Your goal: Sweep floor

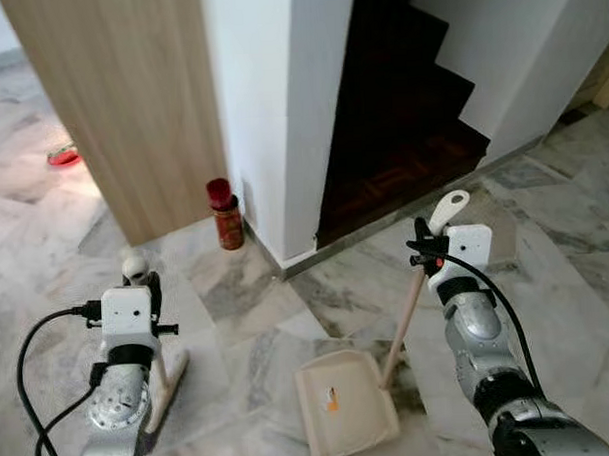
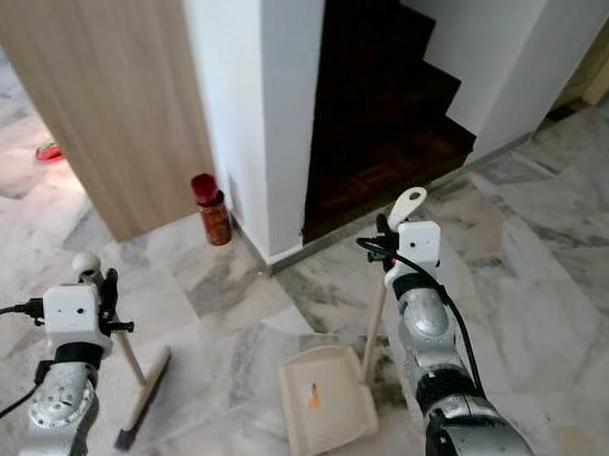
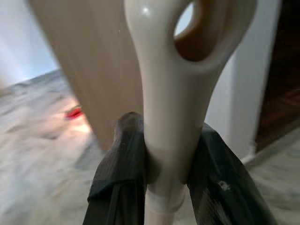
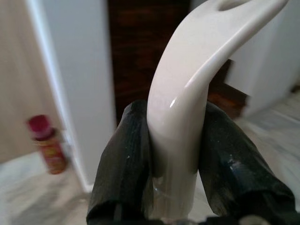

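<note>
Left eye view: my left gripper [image 1: 138, 277] clamps the broom [image 1: 165, 385] handle near its top, bristles on the marble floor [image 1: 238, 320]. My right gripper [image 1: 425, 246] grips the dustpan [image 1: 346, 402] handle upright, pan flat alongside, apparently ready to receive sweepings.

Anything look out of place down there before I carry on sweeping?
One thing: a red spray can stands on the floor against the white wall corner. A small orange scrap lies in the dustpan.
</note>
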{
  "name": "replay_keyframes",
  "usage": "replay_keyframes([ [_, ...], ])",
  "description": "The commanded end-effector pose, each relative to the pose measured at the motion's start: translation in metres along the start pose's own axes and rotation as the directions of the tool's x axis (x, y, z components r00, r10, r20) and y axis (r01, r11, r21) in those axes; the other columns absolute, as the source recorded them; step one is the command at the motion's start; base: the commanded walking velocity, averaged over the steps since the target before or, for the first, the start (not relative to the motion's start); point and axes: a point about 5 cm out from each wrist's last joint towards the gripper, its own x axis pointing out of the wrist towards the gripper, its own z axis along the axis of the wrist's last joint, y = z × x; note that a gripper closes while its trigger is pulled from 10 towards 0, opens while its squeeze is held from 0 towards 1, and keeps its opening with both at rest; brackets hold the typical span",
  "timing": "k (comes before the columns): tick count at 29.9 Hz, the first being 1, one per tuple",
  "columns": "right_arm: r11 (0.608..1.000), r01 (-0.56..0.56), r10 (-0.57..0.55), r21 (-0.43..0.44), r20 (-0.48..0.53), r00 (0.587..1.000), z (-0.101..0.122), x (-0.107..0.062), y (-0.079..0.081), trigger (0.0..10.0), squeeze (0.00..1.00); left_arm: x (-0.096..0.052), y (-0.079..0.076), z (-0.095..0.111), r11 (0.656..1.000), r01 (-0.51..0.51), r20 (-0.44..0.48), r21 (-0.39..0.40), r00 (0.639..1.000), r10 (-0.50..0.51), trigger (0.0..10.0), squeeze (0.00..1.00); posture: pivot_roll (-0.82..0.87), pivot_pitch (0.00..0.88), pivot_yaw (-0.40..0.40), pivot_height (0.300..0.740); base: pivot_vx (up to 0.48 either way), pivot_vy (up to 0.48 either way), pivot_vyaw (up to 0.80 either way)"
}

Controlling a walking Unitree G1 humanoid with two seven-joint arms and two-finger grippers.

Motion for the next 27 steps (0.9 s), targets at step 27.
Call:
replay_keyframes([
  [27,1.000,-0.004,0.005,-0.012,0.032,0.999,0.0077,0.0041,-0.0002,10.0,0.00,0.0065,0.0022,0.0101,1.000,0.009,0.061,0.011,0.998,-0.009,10.0,0.00,0.13,0.090,-0.033,0.740,0.000,0.000,-0.80],
])
